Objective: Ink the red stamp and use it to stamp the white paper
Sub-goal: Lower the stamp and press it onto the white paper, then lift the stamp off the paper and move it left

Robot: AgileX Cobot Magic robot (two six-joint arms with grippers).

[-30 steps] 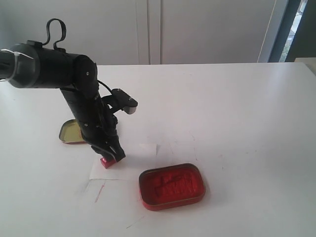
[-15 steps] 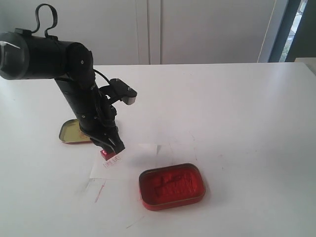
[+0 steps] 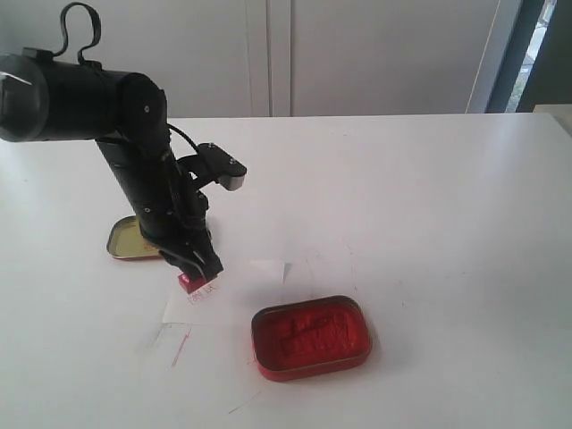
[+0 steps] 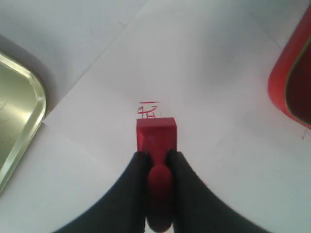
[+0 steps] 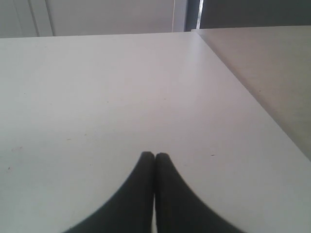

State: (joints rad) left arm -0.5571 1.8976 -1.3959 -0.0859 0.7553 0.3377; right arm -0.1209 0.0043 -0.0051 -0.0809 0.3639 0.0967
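White laminate tabletop (image 3: 429, 223), smooth and faintly scuffed, runs back to pale cabinet doors. On it the left gripper (image 4: 156, 158), two black tapered fingers, is clamped on the round knob of the small dark-red plastic stamp (image 4: 156, 133) with its rectangular base. The stamp sits over the thin, roughly square white paper sheet (image 4: 194, 87), one corner of which is folded. A faint red imprint (image 4: 148, 108) lies on the sheet just beyond the stamp's base. The base is lifted off the sheet.

With a print on the sheet, the stamping step looks done or nearly so. The next move likely calls for carrying the stamp clear of the wet mark and setting it down without smearing or dragging the light sheet.

Just beside the sheet stands the red rounded-rectangle ink tin (image 3: 304, 369), its pad rough and clotted. The shallow gold-coloured metal lid (image 3: 125, 241) lies at the sheet's far side. The right gripper (image 5: 154, 156) hangs over bare table, fingers pressed together on nothing.
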